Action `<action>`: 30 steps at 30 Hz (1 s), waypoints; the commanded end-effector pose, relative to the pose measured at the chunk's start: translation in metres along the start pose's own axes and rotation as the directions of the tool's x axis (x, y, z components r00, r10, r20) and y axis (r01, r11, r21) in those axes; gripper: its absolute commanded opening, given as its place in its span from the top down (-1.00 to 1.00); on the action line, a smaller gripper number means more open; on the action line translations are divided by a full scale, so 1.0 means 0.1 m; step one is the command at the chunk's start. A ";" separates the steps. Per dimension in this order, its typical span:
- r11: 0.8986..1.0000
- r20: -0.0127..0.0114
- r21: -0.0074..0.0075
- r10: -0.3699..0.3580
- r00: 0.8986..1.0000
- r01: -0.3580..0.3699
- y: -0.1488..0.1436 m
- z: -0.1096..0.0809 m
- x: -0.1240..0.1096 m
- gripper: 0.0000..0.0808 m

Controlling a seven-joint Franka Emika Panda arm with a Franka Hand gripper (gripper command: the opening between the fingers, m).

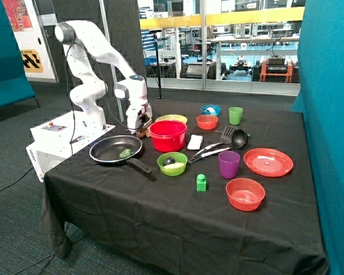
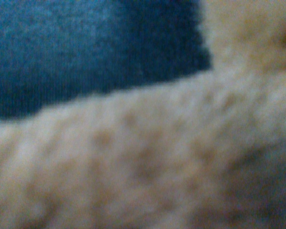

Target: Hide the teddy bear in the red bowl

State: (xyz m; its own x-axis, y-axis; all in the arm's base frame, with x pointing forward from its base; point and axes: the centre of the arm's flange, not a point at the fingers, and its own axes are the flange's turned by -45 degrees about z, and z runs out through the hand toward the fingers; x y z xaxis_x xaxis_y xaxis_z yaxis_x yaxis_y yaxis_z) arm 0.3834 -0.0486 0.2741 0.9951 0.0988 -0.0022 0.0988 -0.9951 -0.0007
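Note:
The teddy bear [image 1: 143, 134] lies on the black tablecloth just beside the red bowl [image 1: 167, 136], between it and the robot's base, behind the frying pan. Only a small brown part of it shows under the arm in the outside view. My gripper [image 1: 139, 127] is lowered right onto the bear. In the wrist view the bear's tan plush fur [image 2: 148, 162] fills most of the picture, very close, with dark cloth [image 2: 76, 52] beyond it. The red bowl stands upright and looks empty.
A black frying pan [image 1: 116, 149] holding a green item sits in front of the gripper. A green bowl [image 1: 172, 164], purple cup [image 1: 229, 164], green block [image 1: 201, 183], translucent red bowl [image 1: 245, 193], red plate [image 1: 268, 161], ladle [image 1: 236, 137] and small bowls [image 1: 207, 121] surround the red bowl.

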 end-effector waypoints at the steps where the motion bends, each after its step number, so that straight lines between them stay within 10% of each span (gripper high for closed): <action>1: 1.000 -0.002 -0.001 0.002 1.000 -0.002 -0.02 -0.02 -0.05 1.00; 30: 0.999 -0.002 -0.001 -0.036 0.999 0.036 0.01 -0.51 0.17 1.00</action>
State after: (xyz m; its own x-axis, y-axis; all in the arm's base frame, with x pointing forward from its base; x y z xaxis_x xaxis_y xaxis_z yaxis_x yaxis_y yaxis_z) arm 0.3942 -0.0427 0.3154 0.9909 0.1343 0.0010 0.1343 -0.9909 0.0000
